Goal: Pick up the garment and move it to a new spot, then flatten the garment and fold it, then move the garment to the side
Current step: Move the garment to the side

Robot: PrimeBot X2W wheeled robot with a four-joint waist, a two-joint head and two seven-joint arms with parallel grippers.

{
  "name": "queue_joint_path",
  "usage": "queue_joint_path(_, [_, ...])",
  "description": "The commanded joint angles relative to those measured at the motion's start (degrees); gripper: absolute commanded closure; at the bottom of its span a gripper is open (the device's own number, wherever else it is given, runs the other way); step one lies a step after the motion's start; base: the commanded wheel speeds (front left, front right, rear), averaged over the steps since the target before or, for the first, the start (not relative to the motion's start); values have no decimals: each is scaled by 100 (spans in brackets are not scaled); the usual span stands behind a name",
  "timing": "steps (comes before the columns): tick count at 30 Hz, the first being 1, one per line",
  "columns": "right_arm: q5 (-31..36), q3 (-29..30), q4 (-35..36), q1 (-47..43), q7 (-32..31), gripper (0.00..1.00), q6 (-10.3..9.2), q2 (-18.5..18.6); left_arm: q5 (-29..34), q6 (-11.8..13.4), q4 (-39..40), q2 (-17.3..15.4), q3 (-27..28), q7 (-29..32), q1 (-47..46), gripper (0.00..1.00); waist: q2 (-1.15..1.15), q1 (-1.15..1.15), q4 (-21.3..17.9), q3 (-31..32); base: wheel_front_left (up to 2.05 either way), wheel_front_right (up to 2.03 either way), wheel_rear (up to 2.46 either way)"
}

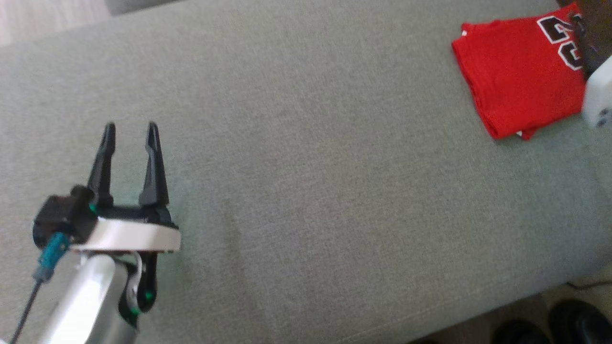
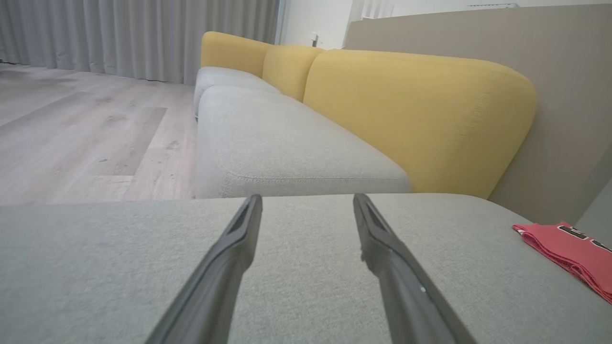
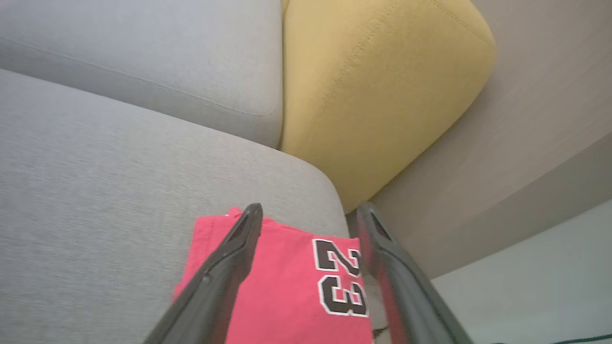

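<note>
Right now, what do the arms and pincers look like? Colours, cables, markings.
Left pincer: two long black tapering fingers on a black base, a white collar behind it, a silver forearm. A teal connector with a thin dark cable sits at its side; small green dots mark the base. Right pincer: the same dark fingers, white housing.

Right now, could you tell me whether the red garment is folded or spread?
Folded: the red garment lies as a compact rectangle on the grey cushion, layered edges showing at its corner.
</note>
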State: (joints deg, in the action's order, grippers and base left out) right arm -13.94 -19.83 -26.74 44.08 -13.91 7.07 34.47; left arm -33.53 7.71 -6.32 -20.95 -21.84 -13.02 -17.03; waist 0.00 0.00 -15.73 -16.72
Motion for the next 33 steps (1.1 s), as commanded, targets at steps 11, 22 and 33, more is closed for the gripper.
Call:
queue_joint_path(11, [-582, 1086, 1301, -2110, 665, 0, 42, -967, -76, -88, -152, 155, 362, -181, 603, 0, 0, 0, 650, 1025, 0, 0, 0])
queue_joint_path(22, [130, 1664, 2017, -4017, 1709, 0, 42, -2352, 43, -71, -214, 249, 676, -196, 1384, 0, 0, 0, 1223, 1603, 0, 0, 0])
queue_joint_path(33, [372, 1691, 2083, -4132, 1620, 0, 42, -2538, 210, -165, -140, 371, 948, -197, 1745, 0, 0, 0, 1441, 1716, 0, 0, 0])
